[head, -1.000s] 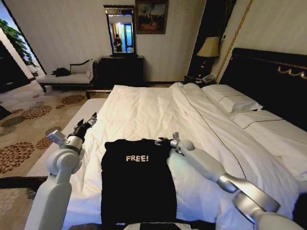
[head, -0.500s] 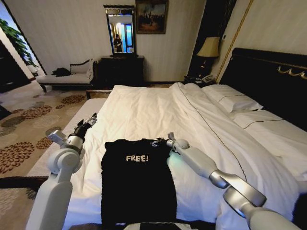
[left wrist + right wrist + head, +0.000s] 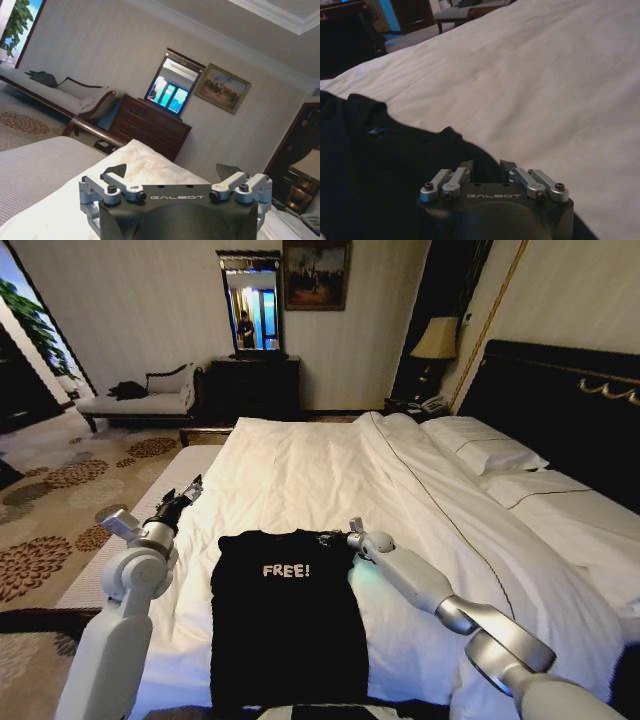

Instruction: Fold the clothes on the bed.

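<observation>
Shirt [image 3: 288, 625] first: the black T-shirt with white "FREE!" lettering lies flat on the near part of the bed [image 3: 330, 475], collar far and hem near, so its long axis runs near to far along the white duvet.

The right gripper [image 3: 338, 536] sits at the shirt's far right corner, by the collar and right shoulder. In the right wrist view its jaws [image 3: 485, 167] rest on the dark cloth at the shirt's edge, close together with only a narrow gap, but I cannot tell whether cloth is pinched between them. The shirt spreads to the left of this gripper and toward the near edge.

The left gripper [image 3: 188, 490] hangs over the left edge of the bed, well apart from the shirt's left shoulder, its jaws [image 3: 175, 172] spread apart and holding nothing. The shirt lies to its right and nearer.

By my judgement, the right arm is clearly nearer to the fabric, and any fold turns on carrying that far right corner across or down the long axis.
</observation>
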### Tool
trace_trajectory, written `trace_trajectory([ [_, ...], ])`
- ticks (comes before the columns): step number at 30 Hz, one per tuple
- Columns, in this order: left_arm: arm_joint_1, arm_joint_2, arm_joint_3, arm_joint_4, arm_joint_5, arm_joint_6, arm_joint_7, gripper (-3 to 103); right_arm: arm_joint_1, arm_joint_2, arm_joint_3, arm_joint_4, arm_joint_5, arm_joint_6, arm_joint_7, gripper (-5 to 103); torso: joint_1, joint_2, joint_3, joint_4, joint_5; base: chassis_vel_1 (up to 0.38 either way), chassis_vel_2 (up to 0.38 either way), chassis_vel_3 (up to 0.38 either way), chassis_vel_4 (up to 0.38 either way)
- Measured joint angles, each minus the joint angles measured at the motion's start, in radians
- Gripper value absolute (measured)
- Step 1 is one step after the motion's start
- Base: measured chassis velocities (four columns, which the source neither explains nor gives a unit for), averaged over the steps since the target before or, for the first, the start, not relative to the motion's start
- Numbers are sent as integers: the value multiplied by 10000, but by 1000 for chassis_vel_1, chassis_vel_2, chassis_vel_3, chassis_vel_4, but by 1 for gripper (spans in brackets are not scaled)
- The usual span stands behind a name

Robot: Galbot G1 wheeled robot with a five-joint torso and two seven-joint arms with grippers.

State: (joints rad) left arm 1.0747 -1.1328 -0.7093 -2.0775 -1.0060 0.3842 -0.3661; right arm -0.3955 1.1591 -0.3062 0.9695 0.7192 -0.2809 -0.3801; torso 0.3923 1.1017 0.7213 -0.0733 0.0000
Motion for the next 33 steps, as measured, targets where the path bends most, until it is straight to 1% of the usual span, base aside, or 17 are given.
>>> trace_trajectory([
  [1, 0, 0, 0, 0, 0, 0, 0, 100, 0, 0, 0, 0, 0, 0, 0, 30, 0, 0, 0, 0, 0, 0, 0, 0, 0],
  [2, -5, 1, 4, 1, 0, -1, 0, 100, 1, -8, 5, -7, 96, 73, 111, 24, 0, -1, 0, 0, 0, 0, 0, 0, 0],
  [3, -9, 3, 9, 3, 0, -2, 0, 100, -1, -23, 13, -9, 204, 104, 221, 24, 0, 0, 0, 1, 1, 0, 0, 0, 0],
  [6, -16, 20, 15, 3, -2, -4, -2, 100, -65, -121, 86, -1, 508, 124, 587, 8, 0, 0, 0, -1, 1, 0, 0, 0, 0],
  [7, -16, 20, 15, 3, -2, -4, -2, 100, -65, -121, 86, -1, 508, 124, 587, 8, 0, 0, 0, -1, 1, 0, 0, 0, 0],
  [9, -18, 30, 22, 3, -4, -5, -4, 100, -129, -201, 176, 24, 626, 124, 736, 1, 0, 0, 0, -1, 1, 0, 0, 0, 0],
  [12, -18, 33, 31, 0, -5, -6, -4, 100, -181, -267, 240, 48, 666, 124, 779, 1, 0, 0, 0, -1, 1, 0, 0, 0, 0],
  [16, -2, 38, 40, -31, -6, -6, -7, 100, -286, -384, 289, 196, 1001, 139, 798, 0, 0, -1, 0, -2, 1, 0, 0, 0, 0],
  [19, 22, 40, 41, -56, -6, -6, -9, 100, -276, -339, 268, 243, 1080, 224, 773, 0, 0, 0, 0, -2, 0, 0, 0, 0, 0],
  [21, 40, 40, 41, -77, -7, -6, -9, 100, -247, -287, 214, 245, 1084, 270, 744, -2, 0, 0, 0, -1, 1, 0, 0, 0, 0],
  [25, 101, 48, -8, -125, -8, -6, -12, 100, -50, -80, -4, 180, 1003, 329, 720, 19, 0, 0, 0, 1, 0, 0, 0, 0, 0],
  [27, 116, 51, -30, -133, -8, -6, -14, 100, -16, -40, -42, 158, 986, 330, 720, 19, 0, 0, 0, 1, 0, 0, 0, 0, 0],
  [31, 171, 56, -90, -152, 3, -6, -16, 100, 36, 58, -190, 109, 933, 330, 721, 41, 0, 0, 0, 1, 0, 0, 0, 0, 0],
  [33, 174, 53, -94, -152, 7, -6, -16, 100, 29, 63, -204, 107, 920, 330, 721, 41, 0, -1, 0, 1, 0, 0, 0, 0, 0],
])
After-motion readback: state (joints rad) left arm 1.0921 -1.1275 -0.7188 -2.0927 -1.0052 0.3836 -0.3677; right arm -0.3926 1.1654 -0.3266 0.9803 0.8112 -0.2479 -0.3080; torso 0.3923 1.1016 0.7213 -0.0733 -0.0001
